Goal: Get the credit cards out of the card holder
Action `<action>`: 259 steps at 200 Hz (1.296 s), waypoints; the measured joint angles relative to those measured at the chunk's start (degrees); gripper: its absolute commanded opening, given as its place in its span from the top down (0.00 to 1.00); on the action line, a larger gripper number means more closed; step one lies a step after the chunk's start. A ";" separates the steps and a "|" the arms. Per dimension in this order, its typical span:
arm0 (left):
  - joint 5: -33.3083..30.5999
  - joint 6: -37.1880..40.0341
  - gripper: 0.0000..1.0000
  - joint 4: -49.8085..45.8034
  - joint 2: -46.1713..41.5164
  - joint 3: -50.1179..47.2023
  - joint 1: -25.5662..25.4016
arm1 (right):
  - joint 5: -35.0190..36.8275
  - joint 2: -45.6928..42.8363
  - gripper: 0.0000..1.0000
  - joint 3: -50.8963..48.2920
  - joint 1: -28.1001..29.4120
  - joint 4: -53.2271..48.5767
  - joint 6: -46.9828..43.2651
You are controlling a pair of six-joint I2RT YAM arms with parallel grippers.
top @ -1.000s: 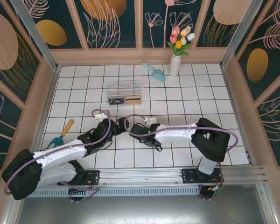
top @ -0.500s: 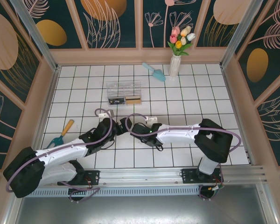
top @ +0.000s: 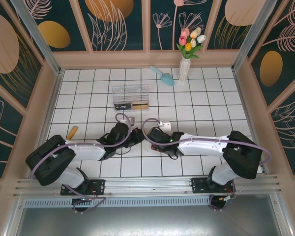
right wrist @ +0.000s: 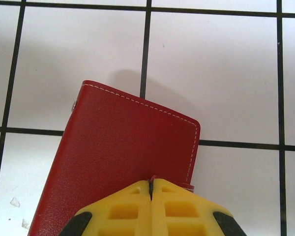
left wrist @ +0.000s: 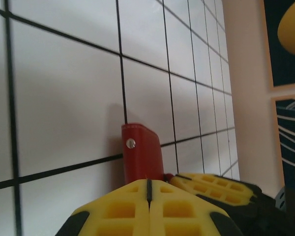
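The red card holder [right wrist: 123, 157] lies closed on the white tiles, its stitched cover facing up. My right gripper [right wrist: 151, 181] is shut at its near edge, with a sliver of red pinched between the yellow fingers. In the left wrist view the card holder [left wrist: 141, 155] shows edge-on with a silver snap stud. There my left gripper [left wrist: 148, 182] is shut against its near end, and a right finger [left wrist: 221, 187] lies beside it. From above, the left gripper [top: 136, 137] and right gripper [top: 147, 137] meet nose to nose. Any credit cards inside the holder are hidden.
A clear plastic box [top: 131, 97] behind the grippers holds a dark and a gold-tan flat piece. A teal scoop [top: 162, 74] and a white vase of tulips [top: 185, 69] stand at the back. An orange tool handle [top: 72, 132] lies left, by the left arm.
The left gripper has shifted a little to the right, still meeting the right one. The left arm has swung to the right and now covers the blue end of the orange-handled tool.
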 measured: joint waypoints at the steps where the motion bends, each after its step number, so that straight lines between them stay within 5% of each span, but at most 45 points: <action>1: 0.28 -0.13 1.00 0.22 0.33 0.11 -0.04 | -0.02 0.00 1.00 -0.02 -0.02 0.07 0.00; 66: 5.88 -2.97 1.00 3.96 10.69 6.86 -2.71 | -1.09 0.02 1.00 -1.60 -0.31 3.23 -0.37; 170: 4.79 -3.39 1.00 -6.71 16.02 11.39 -3.34 | -1.75 -0.81 1.00 -3.23 -0.37 5.44 -0.33; 259: 3.85 -3.34 1.00 -9.35 16.04 12.61 -3.52 | -0.70 -15.34 1.00 -11.19 -5.55 1.99 1.68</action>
